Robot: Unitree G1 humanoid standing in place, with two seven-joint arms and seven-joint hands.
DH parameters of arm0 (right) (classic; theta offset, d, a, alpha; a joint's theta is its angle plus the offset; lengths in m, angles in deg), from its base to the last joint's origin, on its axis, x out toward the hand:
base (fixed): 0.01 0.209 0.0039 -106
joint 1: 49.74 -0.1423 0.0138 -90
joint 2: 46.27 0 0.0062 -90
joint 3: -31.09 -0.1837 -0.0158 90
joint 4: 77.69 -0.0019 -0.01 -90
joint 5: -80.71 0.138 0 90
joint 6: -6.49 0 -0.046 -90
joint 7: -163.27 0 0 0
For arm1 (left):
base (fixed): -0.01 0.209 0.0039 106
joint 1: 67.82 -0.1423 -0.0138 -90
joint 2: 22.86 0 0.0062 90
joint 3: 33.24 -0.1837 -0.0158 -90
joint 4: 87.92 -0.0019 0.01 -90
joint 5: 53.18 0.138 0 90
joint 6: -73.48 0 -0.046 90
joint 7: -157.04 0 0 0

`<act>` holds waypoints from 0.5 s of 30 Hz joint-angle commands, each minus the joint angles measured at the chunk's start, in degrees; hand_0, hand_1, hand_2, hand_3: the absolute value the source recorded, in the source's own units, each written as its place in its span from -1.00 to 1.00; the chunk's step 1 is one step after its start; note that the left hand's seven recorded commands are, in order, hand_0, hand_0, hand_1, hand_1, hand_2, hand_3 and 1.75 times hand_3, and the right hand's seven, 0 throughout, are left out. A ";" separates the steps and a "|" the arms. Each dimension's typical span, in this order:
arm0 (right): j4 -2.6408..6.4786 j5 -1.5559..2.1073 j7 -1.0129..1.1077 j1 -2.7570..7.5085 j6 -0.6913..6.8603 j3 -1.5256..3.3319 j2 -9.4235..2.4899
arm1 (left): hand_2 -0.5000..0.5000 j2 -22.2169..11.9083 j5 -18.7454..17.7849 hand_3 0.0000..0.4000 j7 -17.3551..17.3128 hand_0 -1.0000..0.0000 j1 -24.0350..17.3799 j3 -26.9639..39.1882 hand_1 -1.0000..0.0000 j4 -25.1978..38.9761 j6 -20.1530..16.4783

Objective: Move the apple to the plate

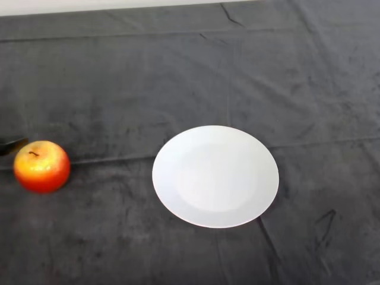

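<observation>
A red and yellow apple [41, 166] stands upright on the dark cloth at the far left, stem up. The white round plate [215, 176] lies near the middle of the table, well to the right of the apple, with nothing on it. Only a small black tip of my left hand [10, 145] shows at the left edge, just behind and left of the apple and close to it. I cannot see whether it touches the apple. The rest of the hand and arm is outside the view.
A dark grey wrinkled cloth [196, 77] covers the whole table. A pale strip [89, 6] runs along the table's far edge at the top left.
</observation>
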 commanded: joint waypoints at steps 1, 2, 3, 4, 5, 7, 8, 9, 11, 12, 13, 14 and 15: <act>0.94 0.13 -0.09 0.99 0.35 0.22 0.45 | 0.00 1.02 0.38 -1.00 -1.16 1.00 -3.74 -1.10 1.00 3.55 -1.64; 0.87 0.14 -0.07 1.03 0.37 0.22 0.45 | 0.00 1.15 0.47 -1.00 -1.61 1.00 -4.43 -1.53 1.00 4.91 -2.15; 0.80 0.14 -0.05 1.07 0.38 0.22 0.45 | 0.00 1.21 0.52 -1.00 -2.05 1.00 -5.01 -1.88 1.00 6.02 -2.60; 0.74 0.15 -0.04 1.11 0.39 0.22 0.45 | 0.00 1.22 0.56 -1.00 -2.50 1.00 -5.52 -2.19 1.00 6.97 -3.02; 0.67 0.15 -0.02 1.15 0.40 0.22 0.46 | 0.00 1.18 0.57 -1.00 -3.01 1.00 -6.01 -2.49 1.00 7.86 -3.47; 0.54 0.16 0.01 1.22 0.43 0.22 0.46 | 0.00 1.03 0.58 -1.00 -3.92 1.00 -6.75 -2.93 1.00 9.01 -4.17; 0.47 0.16 0.03 1.25 0.44 0.21 0.46 | 0.00 0.93 0.61 -1.00 -4.37 1.00 -7.06 -3.13 1.00 9.44 -4.55; 0.41 0.16 0.05 1.29 0.46 0.21 0.46 | 0.00 0.85 0.66 -1.00 -4.75 1.00 -7.31 -3.33 1.00 9.75 -4.90; 0.29 0.17 0.08 1.35 0.48 0.21 0.46 | 0.00 0.74 0.87 -1.00 -5.33 1.00 -7.67 -3.73 1.00 10.16 -5.65; 0.23 0.17 0.10 1.38 0.50 0.21 0.46 | 0.00 0.70 1.02 -1.00 -5.54 1.00 -7.77 -3.93 1.00 10.27 -6.04; 0.18 0.17 0.11 1.41 0.51 0.21 0.46 | 0.00 0.67 1.19 -1.00 -5.72 1.00 -7.82 -4.12 1.00 10.32 -6.43; 0.12 0.17 0.13 1.43 0.53 0.21 0.46 | 0.00 0.63 1.38 -1.00 -5.88 1.00 -7.83 -4.32 1.00 10.27 -6.81; 0.07 0.17 0.14 1.46 0.54 0.21 0.46 | 0.00 0.59 1.56 -1.00 -6.02 1.00 -7.80 -4.49 1.00 10.19 -7.17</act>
